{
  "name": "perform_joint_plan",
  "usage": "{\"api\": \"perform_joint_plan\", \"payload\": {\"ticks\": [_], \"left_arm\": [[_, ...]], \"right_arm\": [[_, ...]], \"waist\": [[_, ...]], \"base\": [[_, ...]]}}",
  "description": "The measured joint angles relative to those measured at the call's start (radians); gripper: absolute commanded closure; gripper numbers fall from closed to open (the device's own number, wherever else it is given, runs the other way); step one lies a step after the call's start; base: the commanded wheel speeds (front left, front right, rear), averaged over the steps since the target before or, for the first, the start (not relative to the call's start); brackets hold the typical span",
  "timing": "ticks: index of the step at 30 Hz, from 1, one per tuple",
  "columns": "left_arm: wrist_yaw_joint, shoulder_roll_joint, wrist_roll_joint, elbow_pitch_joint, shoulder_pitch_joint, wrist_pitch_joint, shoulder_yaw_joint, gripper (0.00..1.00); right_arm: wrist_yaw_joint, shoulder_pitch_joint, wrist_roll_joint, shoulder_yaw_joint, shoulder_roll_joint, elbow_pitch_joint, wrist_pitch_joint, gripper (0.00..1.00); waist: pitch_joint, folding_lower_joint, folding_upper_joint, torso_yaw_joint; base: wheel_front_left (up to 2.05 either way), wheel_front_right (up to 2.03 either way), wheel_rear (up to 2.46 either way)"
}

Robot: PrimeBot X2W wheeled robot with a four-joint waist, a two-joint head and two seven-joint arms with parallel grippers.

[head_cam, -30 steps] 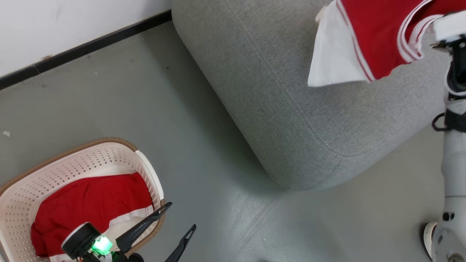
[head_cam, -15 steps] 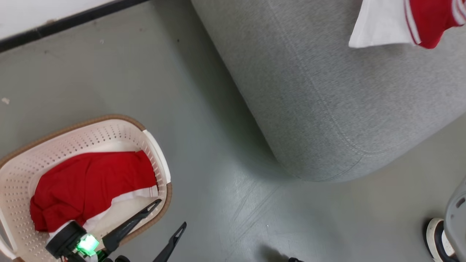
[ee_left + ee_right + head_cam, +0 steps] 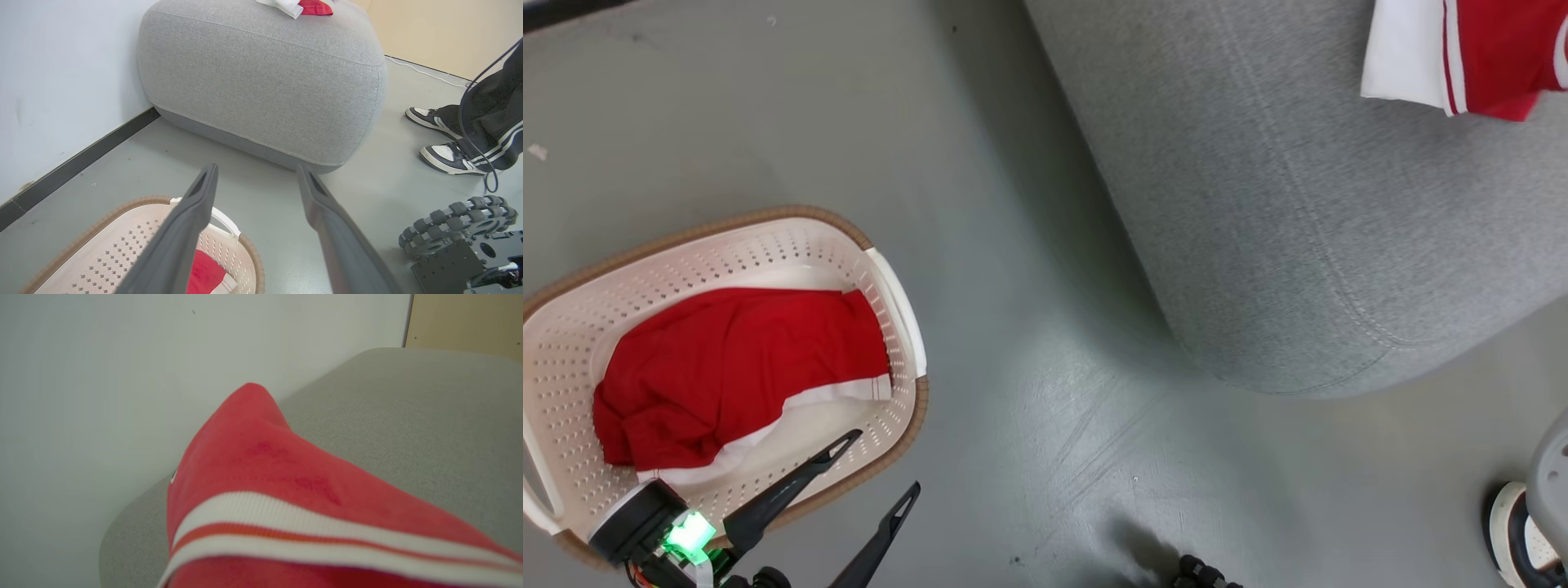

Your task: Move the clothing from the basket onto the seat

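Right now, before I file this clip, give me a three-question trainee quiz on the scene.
1. True or false: the left gripper, by the oval cream-white perforated plastic basket, has its fingers shut.
2. Fill in: on the large grey woven-fabric seat lies a red top with a ____ panel.
3. Where is the soft red garment with white hem? A in the basket, B on the seat, C in the left gripper.
Key: 1 false, they are open; 2 white; 3 A.

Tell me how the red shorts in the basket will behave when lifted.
Probably floppy: the red shorts lie creased and bunched in the basket, so they should sag and trail below a pinch. Likely light: thin cloth. The white hem might catch the basket's rim.
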Motion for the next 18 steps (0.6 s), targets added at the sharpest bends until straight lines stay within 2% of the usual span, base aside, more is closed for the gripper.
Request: {"api": "perform_joint_plan", "payload": {"ticks": [7, 13, 18], "left_arm": [[0.0, 0.022, -0.002, -0.018, 0.0, 0.0, 0.016, 0.0], [-0.001, 0.03, -0.006, -0.018, 0.0, -0.002, 0.027, 0.0], [-0.002, 0.035, -0.008, -0.019, -0.001, -0.002, 0.03, 0.0]], "right_arm": [[0.0, 0.002, -0.082, -0.167, 0.002, 0.026, 0.002, 1.0], [0.0, 0.002, -0.156, -0.259, 0.006, 0.047, 0.037, 1.0], [0.0, 0.001, -0.23, -0.294, 0.007, 0.068, 0.086, 1.0]], "waist": [[0.035, 0.0, 0.0, 0.021], [0.057, 0.0, 0.0, 0.033], [0.073, 0.0, 0.0, 0.039]], "base": [[0.0, 0.0, 0.0], [0.0, 0.0, 0.0], [0.0, 0.0, 0.0]]}}
